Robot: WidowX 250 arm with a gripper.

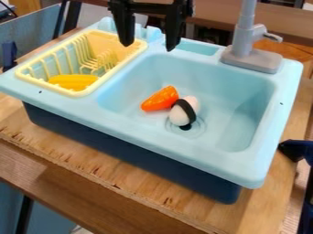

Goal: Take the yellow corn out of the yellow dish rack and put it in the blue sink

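The black gripper (148,45) is hanging over the back of the blue sink (183,152) — its fingers standing wide apart. The orange toy (160,99) is lying lower in the basin, beside the black-banded white toy (178,116) — the yellow toy (73,82) is resting in the yellow rack (116,39).

The robot's hand (148,47) is black all over, a dark, plain black with little shine. A straight, fairly thick crossbar (149,8) spans its upper part. At either end of this crossbar sits a long finger, the two much alike in shape: broad and blocky beside the bar, with uneven, stepped outer edges, then narrowing below it into a slimmer, flat-sided length that tapers to a narrow, blunt tip. Finer surface details are too small to tell.
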